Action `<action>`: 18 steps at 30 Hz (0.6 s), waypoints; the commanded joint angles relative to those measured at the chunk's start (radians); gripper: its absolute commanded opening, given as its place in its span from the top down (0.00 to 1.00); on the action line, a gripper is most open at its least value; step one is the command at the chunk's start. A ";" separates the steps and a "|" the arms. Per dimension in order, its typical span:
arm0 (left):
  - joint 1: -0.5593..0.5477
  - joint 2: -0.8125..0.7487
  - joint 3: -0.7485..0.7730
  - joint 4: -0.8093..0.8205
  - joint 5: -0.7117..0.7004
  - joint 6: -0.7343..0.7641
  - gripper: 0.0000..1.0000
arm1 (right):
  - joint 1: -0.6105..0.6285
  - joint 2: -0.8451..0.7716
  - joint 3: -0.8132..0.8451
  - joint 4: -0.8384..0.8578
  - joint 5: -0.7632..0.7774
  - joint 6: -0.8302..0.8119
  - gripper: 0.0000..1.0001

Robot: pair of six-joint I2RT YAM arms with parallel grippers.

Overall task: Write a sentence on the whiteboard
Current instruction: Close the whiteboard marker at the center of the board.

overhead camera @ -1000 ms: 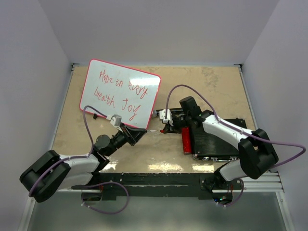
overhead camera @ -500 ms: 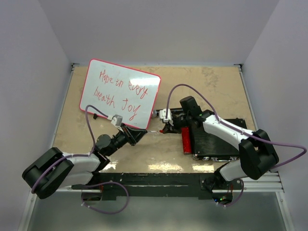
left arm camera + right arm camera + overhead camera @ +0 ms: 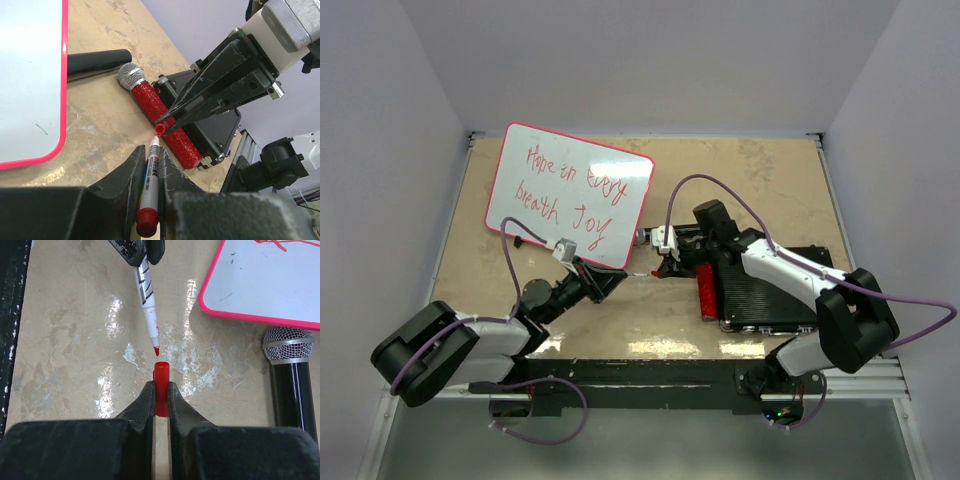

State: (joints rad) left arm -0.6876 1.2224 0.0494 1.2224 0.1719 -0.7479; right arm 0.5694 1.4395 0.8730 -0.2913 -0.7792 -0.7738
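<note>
Top external view, Lena: does the writing look finished?

Looks so, Omar. The whiteboard (image 3: 623, 205) lies askew toward the bench's (image 3: 770, 180) far left corner, and the sentence (image 3: 570, 172) fills two red lines, "Hope in every" above "breath Joy". I'd judge only the capping is left.

Who holds what?

In the left wrist view the left pincer (image 3: 150, 152) is clamped tight on the marker (image 3: 150, 185), nib pointing outward. The right pincer (image 3: 160, 386) is closed just as tight on the red cap (image 3: 161, 372), with its open mouth facing the nib. The nib is just short of the cap, not in it yet.

And the arms?

The left arm stretches low from its base toward the board's near right corner. The right arm reaches leftward over the black ribbed case (image 3: 760, 290) toward the bench's middle. Their pincers meet tip to tip above bare bench, beside a red glitter microphone (image 3: 160, 115).
</note>
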 commanded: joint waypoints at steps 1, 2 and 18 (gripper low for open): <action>0.002 0.022 -0.192 0.112 0.009 0.019 1.00 | 0.006 0.006 0.043 0.020 -0.032 0.015 1.00; 0.003 0.025 -0.191 0.115 0.009 0.021 1.00 | 0.006 0.006 0.041 0.020 -0.034 0.015 1.00; 0.002 0.048 -0.187 0.134 0.011 0.021 1.00 | 0.023 0.029 0.046 0.018 -0.020 0.013 1.00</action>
State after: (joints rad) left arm -0.6876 1.2598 0.0494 1.2648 0.1791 -0.7479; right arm 0.5858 1.4723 0.8768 -0.2897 -0.7780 -0.7666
